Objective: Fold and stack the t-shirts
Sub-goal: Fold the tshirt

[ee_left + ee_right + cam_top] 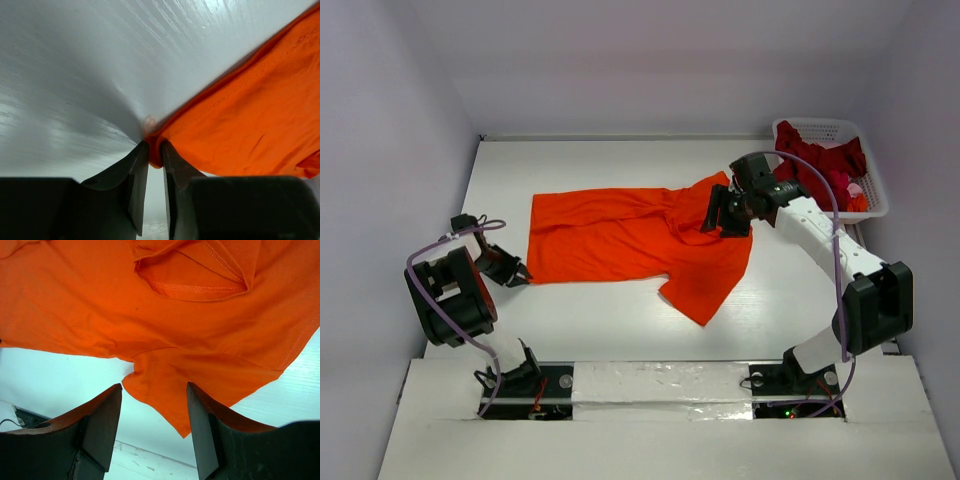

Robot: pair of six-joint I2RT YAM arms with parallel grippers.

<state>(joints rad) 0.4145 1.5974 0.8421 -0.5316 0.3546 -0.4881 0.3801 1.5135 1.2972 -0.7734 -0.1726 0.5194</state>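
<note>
The orange t-shirt point(620, 240) lies spread and partly crumpled across the middle of the table. At its near left corner my left gripper point(517, 272) sits low on the table. In the left wrist view the left gripper point(155, 151) is closing on that corner of the orange t-shirt point(240, 120), with a small fold of cloth between the fingers. My right gripper point(722, 222) hovers open over the shirt's right side. In the right wrist view the right gripper point(154, 392) holds nothing, and a sleeve of the orange t-shirt point(165, 315) lies below it. Dark red t-shirts point(820, 160) are heaped in the basket.
A white latticed basket point(876, 196) stands at the table's back right corner, with a bit of pink cloth point(853, 189) inside. White walls close in the table on the left, back and right. The arm bases sit along the near edge.
</note>
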